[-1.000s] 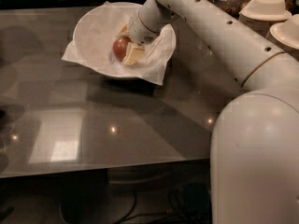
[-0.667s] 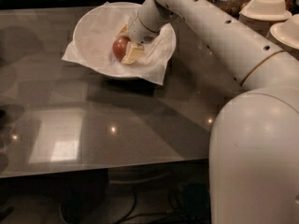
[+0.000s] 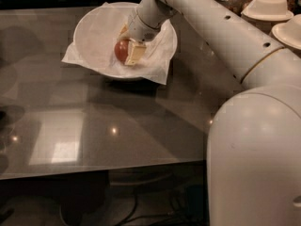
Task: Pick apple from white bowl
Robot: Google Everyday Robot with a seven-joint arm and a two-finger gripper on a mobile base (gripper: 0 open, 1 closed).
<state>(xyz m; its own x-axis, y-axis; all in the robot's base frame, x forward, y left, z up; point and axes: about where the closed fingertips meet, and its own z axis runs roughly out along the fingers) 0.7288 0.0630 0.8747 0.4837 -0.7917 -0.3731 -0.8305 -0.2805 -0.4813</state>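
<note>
The gripper is down inside the white bowl, toward the far side of the table. One apple, red, sits on the bowl's crumpled paper lining, pressed against the gripper's left side. Clamped on it, or only touching? Cannot tell. One white bowl, one apple. Far right, two plate stacks, each topped by a small bowl.

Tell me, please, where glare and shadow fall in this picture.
In the camera view, dim warm light; the glossy table reflects a pale rectangular patch lower left and small glints; the white bowl throws a dark shadow forward; the gripper sits in the bowl against the apple.
</note>
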